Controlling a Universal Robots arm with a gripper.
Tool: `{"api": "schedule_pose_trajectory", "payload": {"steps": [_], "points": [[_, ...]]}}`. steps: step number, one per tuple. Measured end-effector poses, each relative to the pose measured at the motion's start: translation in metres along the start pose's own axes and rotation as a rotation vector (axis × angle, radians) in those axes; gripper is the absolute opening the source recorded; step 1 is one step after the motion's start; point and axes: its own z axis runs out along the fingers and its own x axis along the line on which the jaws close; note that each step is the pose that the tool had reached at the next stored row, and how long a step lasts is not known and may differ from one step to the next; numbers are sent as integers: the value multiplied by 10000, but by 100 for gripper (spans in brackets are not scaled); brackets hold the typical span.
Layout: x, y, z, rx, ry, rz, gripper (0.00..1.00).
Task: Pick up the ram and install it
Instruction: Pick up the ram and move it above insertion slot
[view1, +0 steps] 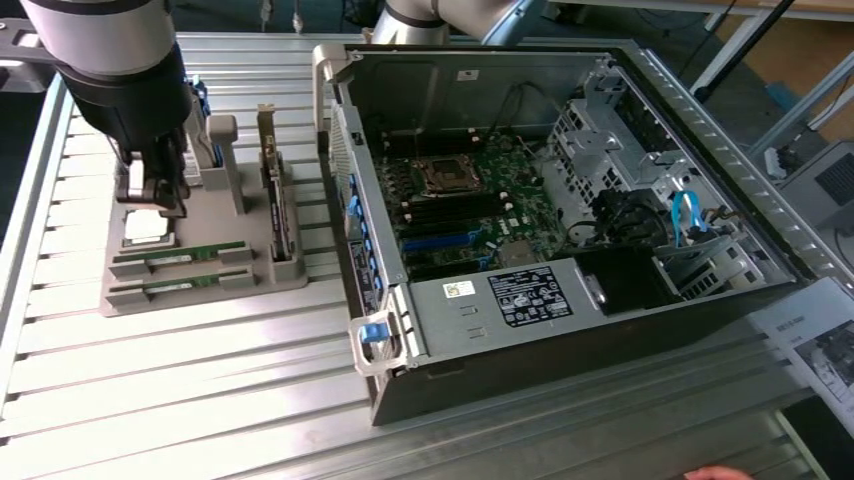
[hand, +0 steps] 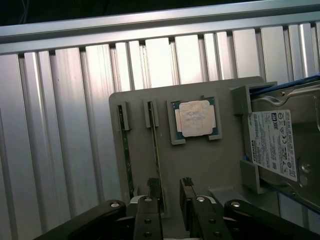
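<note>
Close by the ram (hand: 156, 149), jaws apart.

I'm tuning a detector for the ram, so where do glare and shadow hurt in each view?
Exterior view: hard glare on the table, but the ram sticks in the tray still show clearly, while the computer case is dim inside. Wrist view: the table's slats glare, the ram sticks read as dark edge-on strips, the processor is pale.
</note>
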Motion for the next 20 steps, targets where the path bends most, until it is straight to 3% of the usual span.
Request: {"api": "schedule_pose_trajectory", "payload": {"steps": [12, 20], "points": [[20, -3, 126, -1, 0, -2, 30], [56, -7, 127, 0, -1, -2, 30]]}}
